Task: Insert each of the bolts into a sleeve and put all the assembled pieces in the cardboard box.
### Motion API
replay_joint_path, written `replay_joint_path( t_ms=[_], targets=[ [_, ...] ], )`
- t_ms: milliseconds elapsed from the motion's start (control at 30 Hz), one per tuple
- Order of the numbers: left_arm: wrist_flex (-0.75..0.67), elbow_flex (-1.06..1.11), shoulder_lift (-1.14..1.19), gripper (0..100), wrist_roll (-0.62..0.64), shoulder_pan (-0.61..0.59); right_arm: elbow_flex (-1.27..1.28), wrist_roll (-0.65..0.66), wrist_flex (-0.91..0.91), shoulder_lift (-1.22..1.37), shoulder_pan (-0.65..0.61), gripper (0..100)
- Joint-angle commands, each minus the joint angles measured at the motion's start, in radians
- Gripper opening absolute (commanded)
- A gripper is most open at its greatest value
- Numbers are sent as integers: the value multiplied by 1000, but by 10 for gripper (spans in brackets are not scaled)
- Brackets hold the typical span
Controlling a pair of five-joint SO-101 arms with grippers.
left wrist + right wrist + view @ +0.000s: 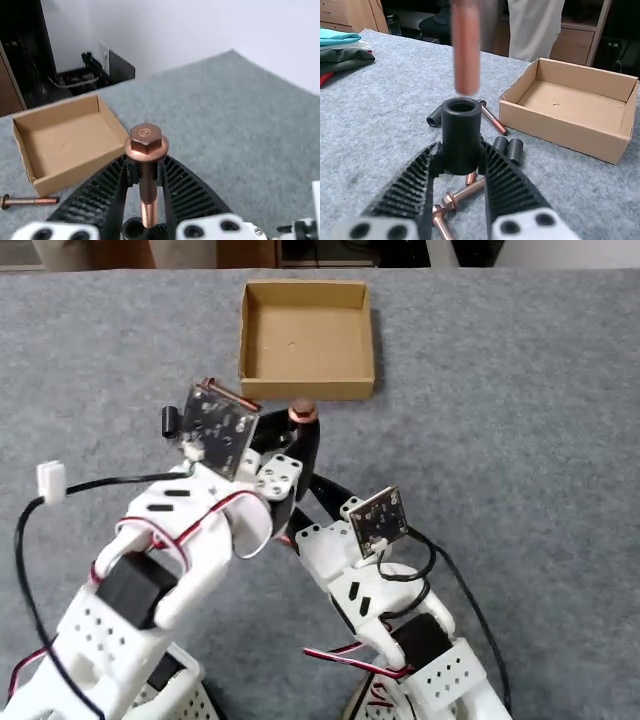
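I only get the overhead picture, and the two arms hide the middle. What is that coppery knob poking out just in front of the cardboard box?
Observer: It is the head of a bolt. The left arm's jaws grip its shank, holding it upright, head up.
Visitor: What is the other arm doing?
Observer: The right arm's jaws hold a black sleeve upright; the bolt's tip hangs just above its opening, not yet in.
Visitor: Any more parts?
Observer: Yes, loose bolts and loose sleeves lie on the table near the held sleeve.
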Motion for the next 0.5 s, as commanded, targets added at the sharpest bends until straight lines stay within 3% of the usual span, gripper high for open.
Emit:
replay_joint_path(
  t_ms=[0,467],
  targets=[
    [-23,-54,8,19,0,9,1,-8,-2,-5,-8,2],
    [-20,-43,19,19,-5,-94,1,-3,2,-5,-5,2]
  ],
)
